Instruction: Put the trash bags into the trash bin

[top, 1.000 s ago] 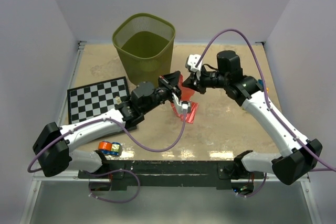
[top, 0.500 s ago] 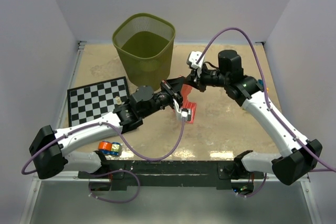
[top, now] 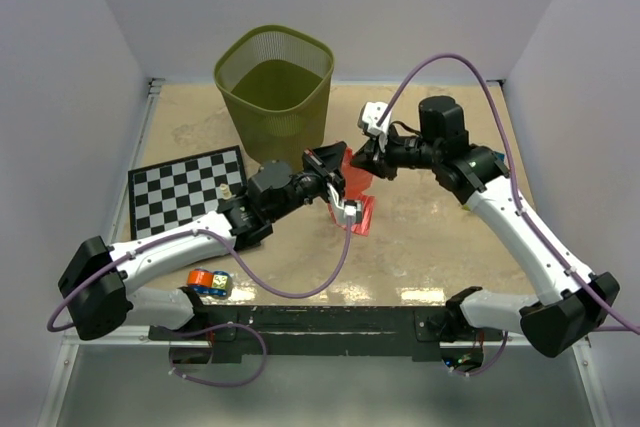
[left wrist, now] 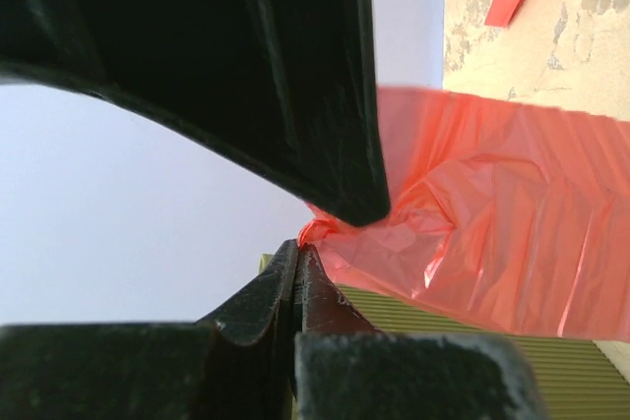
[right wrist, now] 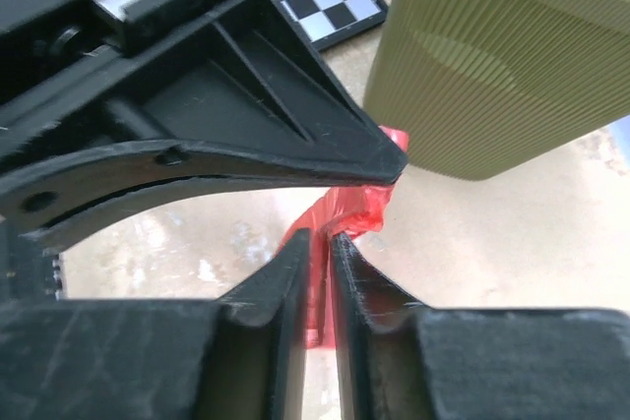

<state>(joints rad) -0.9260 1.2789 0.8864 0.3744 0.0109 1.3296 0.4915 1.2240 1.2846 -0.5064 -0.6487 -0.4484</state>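
- Just beside the bin, the bag hung between both grippers, not yet inside.
- Left gripper clenched its corner; right gripper stood slightly parted around the film.
- Held by one corner only, the bag might sag and snag outside the rim.

From above, the trash bag is partly hidden by the left claw; the trash bin is cut off by the right wrist view's edges.
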